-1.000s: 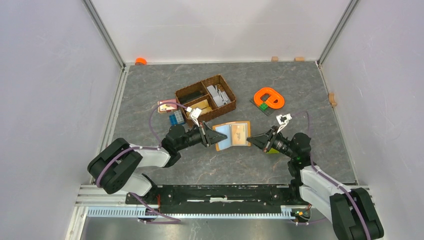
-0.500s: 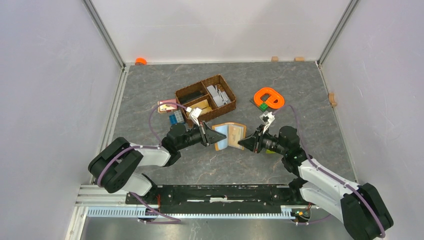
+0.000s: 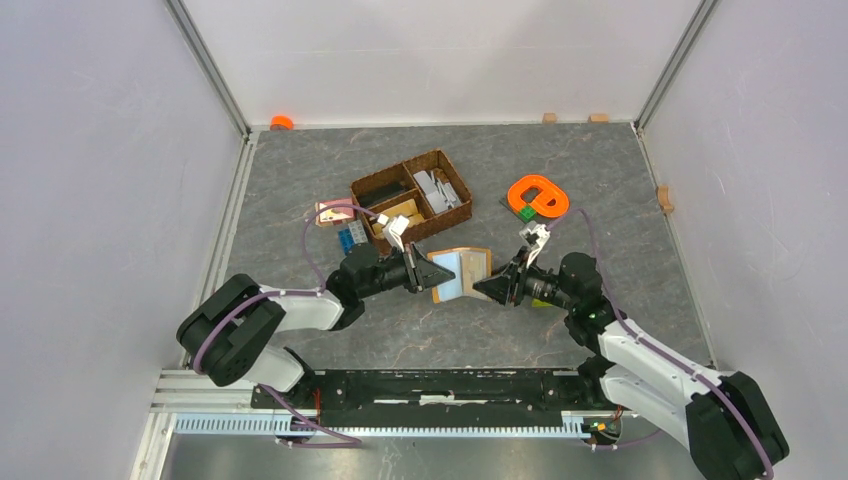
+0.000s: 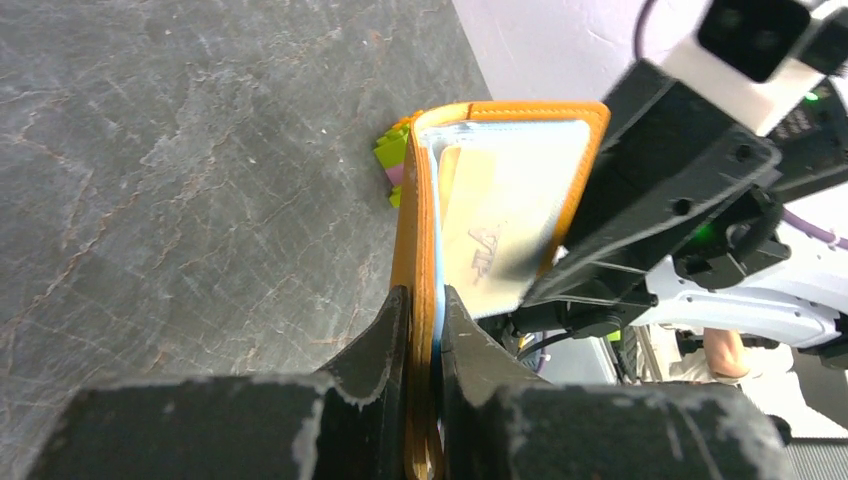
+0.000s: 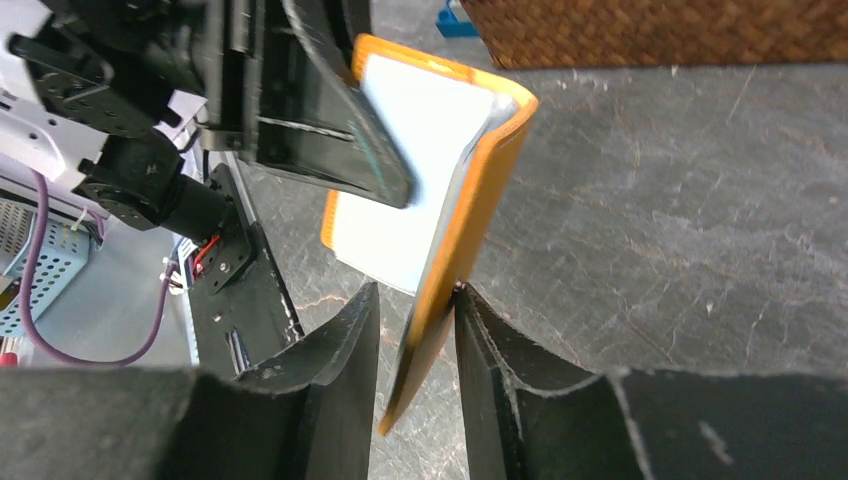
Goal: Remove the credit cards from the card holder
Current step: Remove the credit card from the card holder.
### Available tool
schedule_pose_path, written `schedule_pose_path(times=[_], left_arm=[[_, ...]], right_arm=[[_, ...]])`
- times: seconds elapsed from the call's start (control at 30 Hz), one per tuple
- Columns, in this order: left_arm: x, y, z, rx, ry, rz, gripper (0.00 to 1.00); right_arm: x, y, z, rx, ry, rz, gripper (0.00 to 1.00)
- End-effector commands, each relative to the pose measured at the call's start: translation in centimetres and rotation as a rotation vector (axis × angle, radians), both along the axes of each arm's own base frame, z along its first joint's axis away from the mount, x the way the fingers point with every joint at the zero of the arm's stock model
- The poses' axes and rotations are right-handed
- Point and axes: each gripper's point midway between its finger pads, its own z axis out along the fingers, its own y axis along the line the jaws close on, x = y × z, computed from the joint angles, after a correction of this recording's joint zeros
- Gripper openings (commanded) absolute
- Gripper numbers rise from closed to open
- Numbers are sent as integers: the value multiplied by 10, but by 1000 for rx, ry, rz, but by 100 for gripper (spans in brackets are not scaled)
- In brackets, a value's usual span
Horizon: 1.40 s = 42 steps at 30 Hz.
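Pinching the left flap of the card holder (image 3: 465, 270), the left end effector (image 3: 425, 270) keeps its fingers pressed together on the orange leather, as it did a second ago. The holder sits between the two arms, mid-surface (image 3: 620, 200), just near of the wicker basket (image 3: 410, 195). The right end effector (image 3: 488, 285) has moved in leftward and spread its fingers, which now loosely straddle the right flap. That flap has folded partway up; judging by this, no card is out yet.

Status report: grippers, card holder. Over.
Left gripper shut on card holder. Right gripper open, straddling opposite flap. Holder spread open between them. No obstruction.
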Motion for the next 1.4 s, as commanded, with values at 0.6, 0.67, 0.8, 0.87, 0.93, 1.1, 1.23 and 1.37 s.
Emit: schedule_pose_path(times=[0.6, 0.67, 0.8, 0.87, 0.93, 1.1, 1.23, 1.37], left_arm=[[11, -3, 12, -14, -53, 11, 2], [11, -3, 12, -13, -51, 15, 2], [11, -4, 12, -17, -50, 4, 2], [10, -5, 13, -21, -54, 0, 2], [9, -5, 15, -24, -58, -5, 2], [9, -4, 16, -25, -62, -2, 2], [9, -5, 15, -26, -59, -5, 2], [8, -6, 15, -29, -57, -13, 2]], right_arm=[[2, 4, 17, 25, -65, 18, 5], [0, 5, 20, 41, -76, 27, 0], [-2, 5, 26, 59, -97, 28, 7], [1, 4, 22, 42, -87, 17, 17], [2, 4, 18, 29, -73, 13, 22], [5, 4, 9, 1, -38, 8, 10], [0, 6, 20, 45, -68, 34, 0], [-6, 8, 28, 86, -91, 59, 0]])
